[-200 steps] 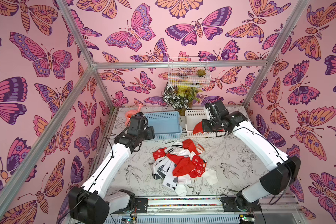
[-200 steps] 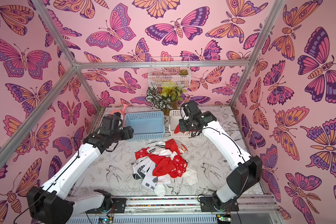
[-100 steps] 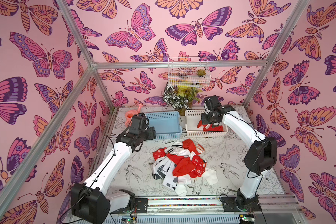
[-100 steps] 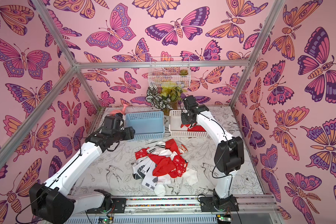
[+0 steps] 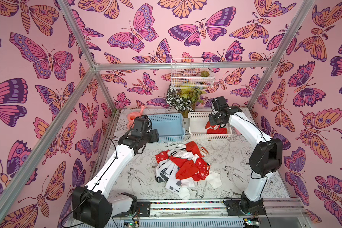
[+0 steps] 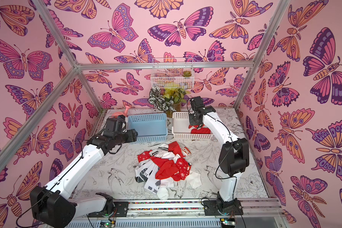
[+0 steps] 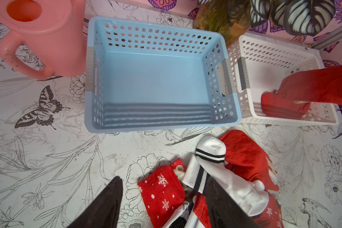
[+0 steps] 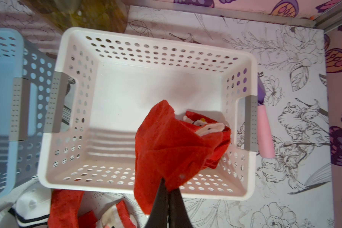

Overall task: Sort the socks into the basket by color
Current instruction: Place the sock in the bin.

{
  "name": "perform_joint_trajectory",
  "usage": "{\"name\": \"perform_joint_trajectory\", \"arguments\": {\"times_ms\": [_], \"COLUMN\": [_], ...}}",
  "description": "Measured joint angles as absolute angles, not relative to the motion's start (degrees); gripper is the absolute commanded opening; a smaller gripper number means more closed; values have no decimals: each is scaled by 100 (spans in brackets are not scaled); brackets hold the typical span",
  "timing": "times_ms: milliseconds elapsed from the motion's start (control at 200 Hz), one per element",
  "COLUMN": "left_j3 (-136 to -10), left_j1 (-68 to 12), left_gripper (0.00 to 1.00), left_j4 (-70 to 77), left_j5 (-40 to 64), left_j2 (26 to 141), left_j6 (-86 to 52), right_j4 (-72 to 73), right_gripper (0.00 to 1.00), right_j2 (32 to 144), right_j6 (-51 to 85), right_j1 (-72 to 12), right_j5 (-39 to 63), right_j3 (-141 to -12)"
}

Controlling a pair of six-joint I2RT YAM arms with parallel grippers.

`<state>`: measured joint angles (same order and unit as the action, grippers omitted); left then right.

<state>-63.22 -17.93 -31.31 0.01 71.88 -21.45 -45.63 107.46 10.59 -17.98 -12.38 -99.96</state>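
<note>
Nearest, socks (image 5: 184, 169): lay heaped mid-table, red ones tangled with white striped ones, not yet sorted.
Left gripper (image 7: 162, 178): hung between the pile and the blue basket's front corner, jaws spread wide, holding nothing; looked down on a snowflaked red sock (image 7: 162, 189) and a white sock with black stripes (image 7: 209, 150) at the pile's far edge.
Blue basket (image 7: 154, 79): stood just beyond the pile, empty.
White basket (image 8: 166, 57): stood just beside the blue one, grey handles facing; held a red bundle (image 8: 221, 146) in one corner.
Right gripper (image 8: 167, 183): hung over the white basket, jaws pressed together, pinching a plain red sock (image 8: 166, 142) that dangled over the basket's inside.
Pink watering can (image 7: 40, 37): stood beside the blue basket, against the back wall.
Potted plant (image 5: 183, 97): stood farthest back, behind both baskets.
Step in hand: judged to be delivering a red sock to the white basket.
Next move: called for parting the right jaws so the sock dropped inside, clear of the rim; probably then called for the left jaws to close on one white sock alone, bound for the blue basket.
</note>
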Motion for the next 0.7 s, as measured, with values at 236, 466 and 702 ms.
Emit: {"name": "perform_joint_trajectory", "arguments": {"times_ms": [236, 466, 702], "left_j3": [-6320, -6311, -6309], "left_j1": [-1793, -1793, -1793], "left_gripper": [69, 69, 69], "left_j4": [-3131, -3129, -3129], "left_j5": [3, 1, 3], "left_j2": [7210, 7210, 7210], "left_j6": [-2145, -2145, -2145], "right_j4": [-4700, -4856, -4860], "right_gripper": [0, 0, 0], "right_j2": [10748, 11205, 11675], "right_j6": [788, 703, 591], "right_j1": [-1754, -1767, -2060], "right_j5": [-1739, -1686, -1380], "right_j3": [-9996, -10278, -10374]}}
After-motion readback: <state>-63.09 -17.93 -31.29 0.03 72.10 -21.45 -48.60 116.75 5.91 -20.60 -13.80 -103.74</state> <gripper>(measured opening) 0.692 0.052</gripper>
